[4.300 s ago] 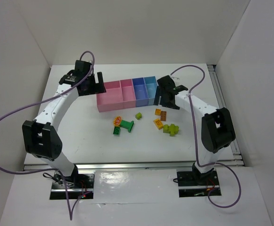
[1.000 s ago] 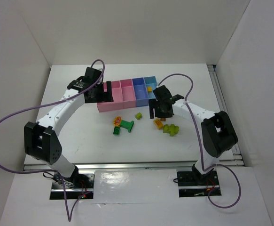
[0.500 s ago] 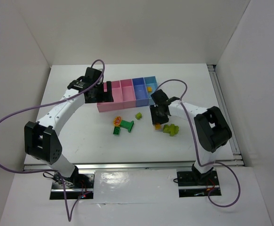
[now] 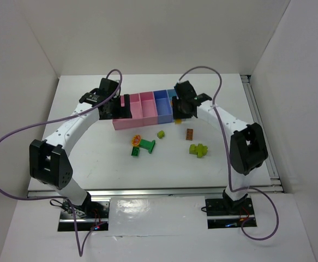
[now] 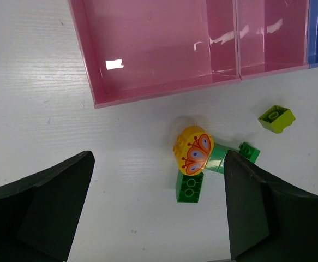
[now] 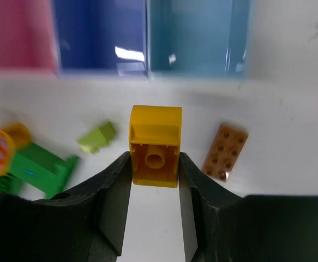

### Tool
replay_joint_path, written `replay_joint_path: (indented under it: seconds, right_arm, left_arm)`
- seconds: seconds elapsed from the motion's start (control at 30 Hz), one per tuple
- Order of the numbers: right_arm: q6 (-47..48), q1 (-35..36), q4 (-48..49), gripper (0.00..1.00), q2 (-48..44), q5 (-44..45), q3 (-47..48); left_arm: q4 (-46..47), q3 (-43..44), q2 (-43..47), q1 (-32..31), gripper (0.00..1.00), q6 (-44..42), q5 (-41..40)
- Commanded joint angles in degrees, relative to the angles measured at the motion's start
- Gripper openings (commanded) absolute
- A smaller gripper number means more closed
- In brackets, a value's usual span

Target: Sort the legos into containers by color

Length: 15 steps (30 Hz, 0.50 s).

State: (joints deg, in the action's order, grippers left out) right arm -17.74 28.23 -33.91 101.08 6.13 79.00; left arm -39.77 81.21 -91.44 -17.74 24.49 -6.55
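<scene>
- The right gripper (image 6: 155, 166) has come up off the middle of the counter (image 4: 99, 158) and swung toward the far edge. Its jaws are closed to brick width on a yellow brick (image 6: 155, 143), pinched by two opposite sides.
- The spot beside the orange-brown brick (image 4: 190, 134) where that brick lay is now bare, so one more piece is on its way to a bin.
- The gripper hangs at the near wall of the light blue bin (image 6: 197, 38), at the right end of the row. A yellow piece showed in that bin a second ago, so it looks like the right home.
- The left gripper (image 5: 156, 164) has moved a little. Its jaws are wide apart and empty, at the near left corner of the wide pink bin (image 5: 148, 49).
- Still loose mid-counter are a small lime brick (image 4: 161, 134), a lime cluster (image 4: 198, 149) and a dark green brick (image 5: 189, 188) touching a yellow flower-print piece (image 5: 192, 155).
- The counter is open toward its right edge. The bin's near wall still has to be cleared, and the blue-purple bin (image 6: 99, 38) adjoins on the left, so drift that way risks a missort.
</scene>
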Motion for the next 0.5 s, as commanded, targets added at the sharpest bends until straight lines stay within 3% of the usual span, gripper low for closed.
replay_joint_path:
  seconds: [0.0,0.17,0.23,0.37,0.47]
  right_arm:
    - [-1.68,-3.26,1.3,0.35,4.88,2.23,10.53]
    - [-3.88,-6.26,-1.86,0.35,18.17,0.55,28.8]
    - [-4.41,-6.78,-1.86,0.38,22.56,1.07,31.99]
    - [-4.41,-6.78,-3.7,0.77,25.49,1.6,37.88]
    - [-4.41,-6.26,-1.87,0.83,20.5,4.58,33.78]
  left_arm:
    - [0.75,1.5,-0.67,-0.1,1.0,1.17,0.13]
    - [0.75,2.55,-0.67,-0.1,1.0,-0.58,0.66]
    - [0.22,2.55,-0.67,-0.1,1.0,-1.11,0.66]
    - [-0.31,3.69,-1.2,-0.1,1.0,-1.64,-0.39]
    - [-0.31,4.22,-1.2,-0.1,1.0,-2.17,-0.4]
